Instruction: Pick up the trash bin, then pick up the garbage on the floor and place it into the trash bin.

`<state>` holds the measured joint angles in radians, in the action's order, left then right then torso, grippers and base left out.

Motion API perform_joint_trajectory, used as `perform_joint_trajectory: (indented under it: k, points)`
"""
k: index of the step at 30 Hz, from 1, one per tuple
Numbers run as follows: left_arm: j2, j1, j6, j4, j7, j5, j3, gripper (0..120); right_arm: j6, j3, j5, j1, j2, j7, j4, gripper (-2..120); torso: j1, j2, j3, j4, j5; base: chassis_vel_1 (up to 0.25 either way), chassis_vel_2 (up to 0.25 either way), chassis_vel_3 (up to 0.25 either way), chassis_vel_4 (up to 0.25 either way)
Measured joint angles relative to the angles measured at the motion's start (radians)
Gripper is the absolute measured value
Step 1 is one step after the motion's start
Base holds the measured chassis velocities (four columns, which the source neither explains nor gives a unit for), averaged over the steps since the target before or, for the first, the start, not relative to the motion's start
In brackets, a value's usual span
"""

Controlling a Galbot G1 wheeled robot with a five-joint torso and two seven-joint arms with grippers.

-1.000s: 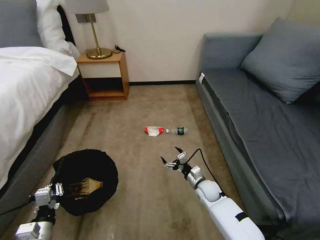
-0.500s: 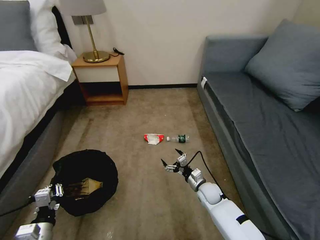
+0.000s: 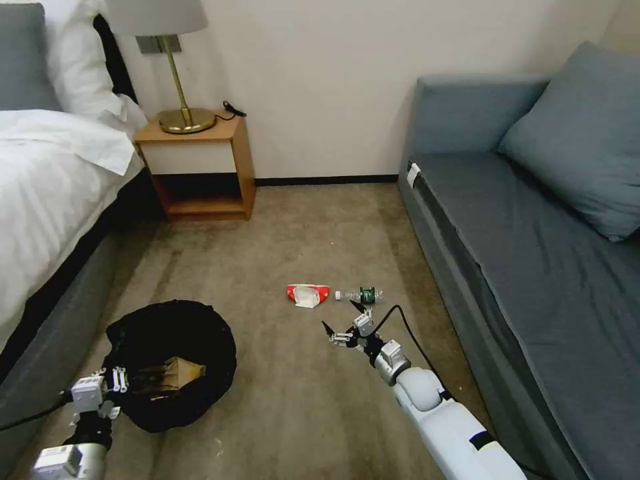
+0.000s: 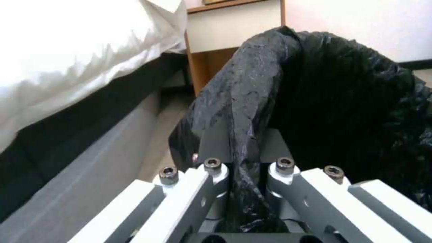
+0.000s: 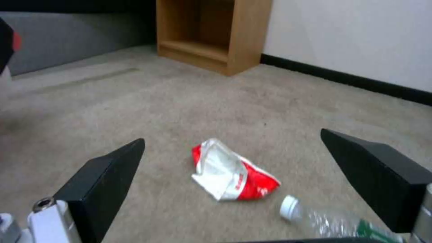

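so the next bits of garbage are the red-and-white wrapper (image 3: 308, 294) and the little clear bottle (image 3: 359, 294), lying side by side on the carpet (image 3: 280, 253) just right of centre in the head view, almost touching. in the right wrist view the wrapper (image 5: 232, 172) sits dead centre and the bottle (image 5: 330, 219) is down in the lower right corner.

my guess is the wrapper weighs basically nothing, is crumpled foil-ish stuff and will squash flat when pinched, so grabbing the raised white fold in the middle looks safest. the bottle looks empty and light, but it's round and slick, so it could roll or squirt out; i'd take it across the body near the green label, not the cap.

right gripper (image 3: 344, 323) is just below the bottle in the head view, fingers spread wide and holding nothing. its dark fingertips (image 5: 103, 175) frame the wrapper in the wrist view.

trash bin (image 3: 172, 363) is at lower left, with brown and gold-ish scraps already inside. the bag is thin, crinkly and floppy. left gripper (image 3: 115, 381) is at its near rim, and in the left wrist view the fingers (image 4: 211, 175) are pressed together on a bunched fold of the black bag (image 4: 245, 114).

bed (image 3: 47, 200) on the left, sofa (image 3: 533, 253) on the right, nightstand (image 3: 197, 167) at the back.
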<state>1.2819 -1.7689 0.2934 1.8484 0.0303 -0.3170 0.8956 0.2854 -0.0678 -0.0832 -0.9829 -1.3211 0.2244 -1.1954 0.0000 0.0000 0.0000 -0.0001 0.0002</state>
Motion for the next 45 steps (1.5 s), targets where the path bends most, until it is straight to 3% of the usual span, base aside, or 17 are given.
perform_joint_trajectory:
  k: [34,45]
  points:
    - [-0.013,0.033,-0.002,-0.049,0.010,-0.036,-0.003,6,0.024,0.071,0.017,0.050,-0.020,0.022,0.059,100,0.000,0.000,0.000,-0.0002,-0.0002,-0.137,0.135,0.137,-0.137]
    - [-0.018,0.026,-0.004,-0.043,0.010,-0.042,0.009,6,-0.035,0.163,-0.011,0.137,0.008,0.057,0.056,100,0.000,0.000,0.000,0.0002,-0.0001,-0.022,0.023,0.029,-0.018]
